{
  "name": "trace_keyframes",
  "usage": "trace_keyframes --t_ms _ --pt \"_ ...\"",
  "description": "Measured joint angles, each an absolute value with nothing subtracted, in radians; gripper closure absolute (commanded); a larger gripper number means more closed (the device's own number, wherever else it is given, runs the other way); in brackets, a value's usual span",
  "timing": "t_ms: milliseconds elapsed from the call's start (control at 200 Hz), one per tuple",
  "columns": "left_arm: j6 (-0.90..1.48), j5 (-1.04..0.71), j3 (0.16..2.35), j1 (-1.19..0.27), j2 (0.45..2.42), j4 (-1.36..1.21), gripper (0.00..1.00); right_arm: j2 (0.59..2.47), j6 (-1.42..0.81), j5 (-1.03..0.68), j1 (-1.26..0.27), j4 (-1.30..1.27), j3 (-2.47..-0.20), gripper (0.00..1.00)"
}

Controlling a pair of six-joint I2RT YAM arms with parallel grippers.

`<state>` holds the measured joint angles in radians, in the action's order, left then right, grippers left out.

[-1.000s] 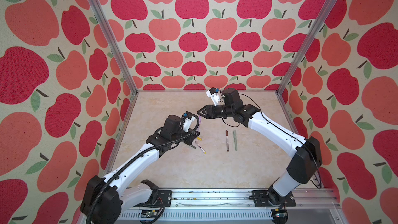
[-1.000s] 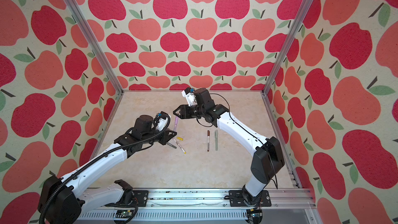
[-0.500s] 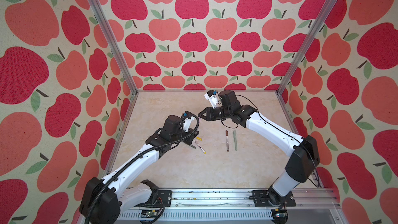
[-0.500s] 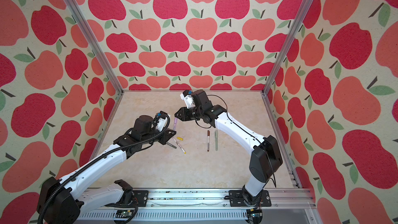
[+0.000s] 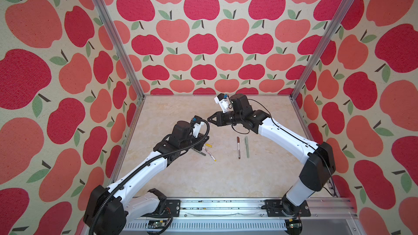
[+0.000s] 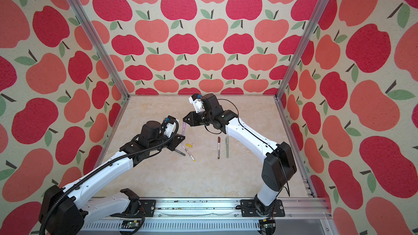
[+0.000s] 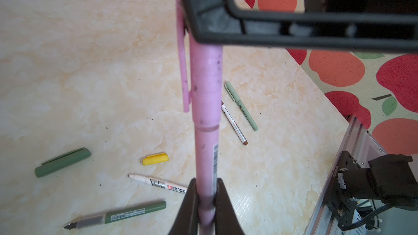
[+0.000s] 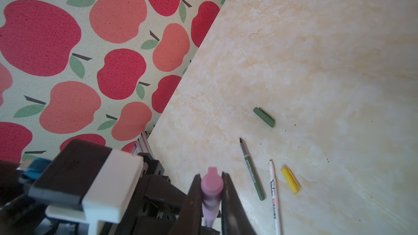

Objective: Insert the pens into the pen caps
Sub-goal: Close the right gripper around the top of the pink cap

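The lilac-pink pen (image 7: 204, 154) and its lilac-pink cap (image 7: 204, 80) match. Past the black left hand (image 7: 206, 187) lie a yellow cap (image 7: 155, 158), a dark green pen (image 7: 135, 211), a green cap (image 7: 61, 162) and a white pen (image 7: 158, 183). The table (image 7: 90, 64) is cream marble-patterned; the walls (image 5: 203, 41) carry red and coral apples.

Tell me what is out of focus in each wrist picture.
Left wrist view: the lilac-pink pen and the right hand clamping its lilac-pink cap are soft, the yellow cap sharp. Right wrist view: the left arm's camera housing is blurred, the dark green cap crisp.
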<state>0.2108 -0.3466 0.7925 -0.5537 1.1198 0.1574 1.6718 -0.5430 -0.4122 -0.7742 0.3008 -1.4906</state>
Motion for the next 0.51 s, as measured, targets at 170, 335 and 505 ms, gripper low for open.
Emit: trace_keyframes --t_ms 170,335,505 --pt "0.21 -0.32 0.793 -0.555 1.12 0.13 1.0 1.672 -0.543 -0.408 -0.774 0.272 -1.49 0.91" --pt "0.21 -0.304 0.797 -0.555 1.123 0.118 1.0 1.672 -0.545 -0.404 -0.774 0.24 -1.484 0.91" --pt "0.208 -0.294 0.811 -0.555 1.141 0.116 1.0 1.672 -0.551 -0.395 -0.772 0.2 -1.464 0.91"
